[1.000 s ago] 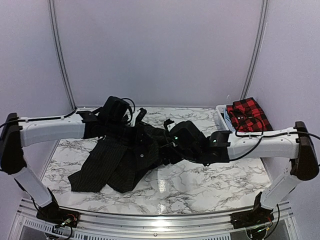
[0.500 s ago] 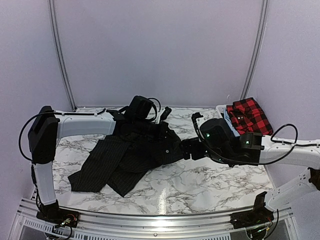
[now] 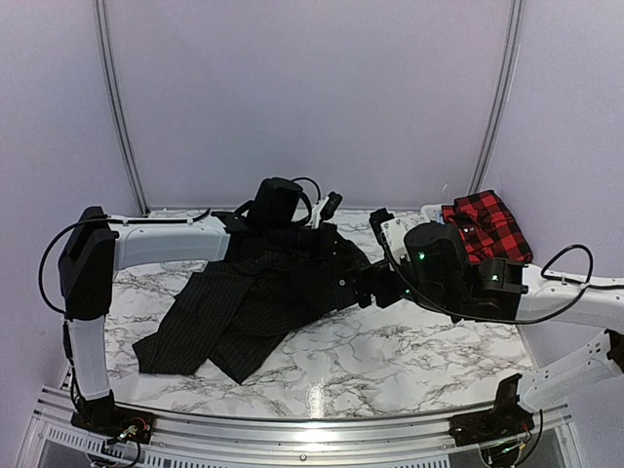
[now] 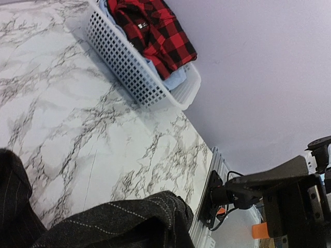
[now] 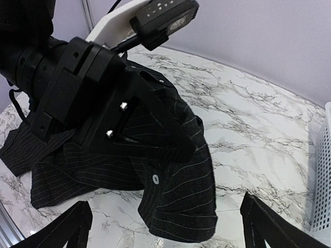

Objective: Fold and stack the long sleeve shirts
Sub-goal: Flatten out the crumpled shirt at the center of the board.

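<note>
The white lattice basket sits at the far right corner of the marble table. The red-and-black checked shirt lies bunched on top of it, spilling over the rim. The left wrist view shows a pale blue cloth under that shirt, inside the basket.

The black pinstriped shirt is out on the marble, well apart from the basket and to its left in the overhead view. Most of it is spread loose and rumpled, and the end furthest from the basket lies flat near the front edge. The end nearest the basket is raised off the table.

The left gripper has that raised end. Its jaws are clamped on the dark cloth, which drapes down from them in a fold with one white button showing. In the left wrist view the cloth covers the fingers themselves.

The right gripper hangs between the basket and the lifted fold, just beside the cloth and high over the marble. Its fingers are spread wide apart with nothing between them, and they point away from the basket toward the hanging fold
</note>
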You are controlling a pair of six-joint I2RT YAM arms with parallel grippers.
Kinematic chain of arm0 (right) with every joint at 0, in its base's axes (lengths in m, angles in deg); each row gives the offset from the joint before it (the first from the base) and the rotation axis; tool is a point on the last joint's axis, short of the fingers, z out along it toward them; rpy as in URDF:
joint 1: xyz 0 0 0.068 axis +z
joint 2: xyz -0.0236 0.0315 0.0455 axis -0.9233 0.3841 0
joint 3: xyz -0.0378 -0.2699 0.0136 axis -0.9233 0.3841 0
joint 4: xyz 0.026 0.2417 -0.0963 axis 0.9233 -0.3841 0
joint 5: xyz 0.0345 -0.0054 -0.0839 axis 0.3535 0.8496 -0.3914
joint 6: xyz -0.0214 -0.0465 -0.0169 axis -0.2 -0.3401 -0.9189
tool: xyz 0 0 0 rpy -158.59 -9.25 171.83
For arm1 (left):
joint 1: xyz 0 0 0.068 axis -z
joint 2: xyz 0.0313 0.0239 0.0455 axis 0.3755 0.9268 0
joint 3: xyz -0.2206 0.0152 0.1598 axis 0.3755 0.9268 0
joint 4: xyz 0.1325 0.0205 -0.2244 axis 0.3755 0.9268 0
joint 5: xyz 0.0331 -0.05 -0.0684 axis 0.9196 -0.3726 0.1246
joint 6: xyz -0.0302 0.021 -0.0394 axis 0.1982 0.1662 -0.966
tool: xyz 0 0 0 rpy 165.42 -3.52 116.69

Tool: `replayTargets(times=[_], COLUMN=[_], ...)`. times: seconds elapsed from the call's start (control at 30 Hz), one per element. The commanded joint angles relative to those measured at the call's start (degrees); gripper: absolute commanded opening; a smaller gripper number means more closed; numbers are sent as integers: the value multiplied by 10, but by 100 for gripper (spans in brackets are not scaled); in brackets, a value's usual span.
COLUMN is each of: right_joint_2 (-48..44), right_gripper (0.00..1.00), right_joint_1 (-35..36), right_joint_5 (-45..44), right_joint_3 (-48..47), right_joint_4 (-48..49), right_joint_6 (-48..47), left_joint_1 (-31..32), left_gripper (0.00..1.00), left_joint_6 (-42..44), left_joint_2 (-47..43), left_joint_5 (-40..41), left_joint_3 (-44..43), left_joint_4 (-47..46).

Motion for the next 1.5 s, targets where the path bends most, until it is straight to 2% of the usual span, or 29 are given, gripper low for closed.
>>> replayTargets(times=[0.0,0.27,0.33,0.4,0.57,0.73,0.93,1.1,1.23,1.37,1.47], right_joint_2=[2,20,27,32,47,92,140,164,181,235,278], right_gripper=[97,97,98,98,98,98,98,98,98,98,97], right_joint_1=[-1,-29,-34,-38,-53,-53,-56,-67,-97,-105,-105], right_joint_5=[-19,-10,-6,-2,19,32,35,45,104,122,120], right_joint_3=[-31,-10,-10,-12,-15,-34,-49,-44,-27,-56,-91], right_joint_4=[19,29,34,39,59,71,78,67,86,78,65], right_joint_6=[-25,-7,-8,-11,-8,2,10,46,69,63,69], left_joint_1=[2,0,-2,-5,-20,-59,-101,-139,-168,-179,-189], left_gripper=[0,1,12,30,65,84,93,95,96,96,96], left_joint_6=[-24,-15,-14,-4,36,48,61,55,37,41,48], left_joint_2=[55,151,155,147,79,-7,-77,-136,-171,-206,-210], left_joint_5=[-22,-38,-39,-32,15,58,102,165,181,216,210], left_joint_3=[-62,-174,-177,-171,-117,-30,56,130,197,245,260], left_joint_4=[-43,18,29,42,80,88,107,132,130,126,130])
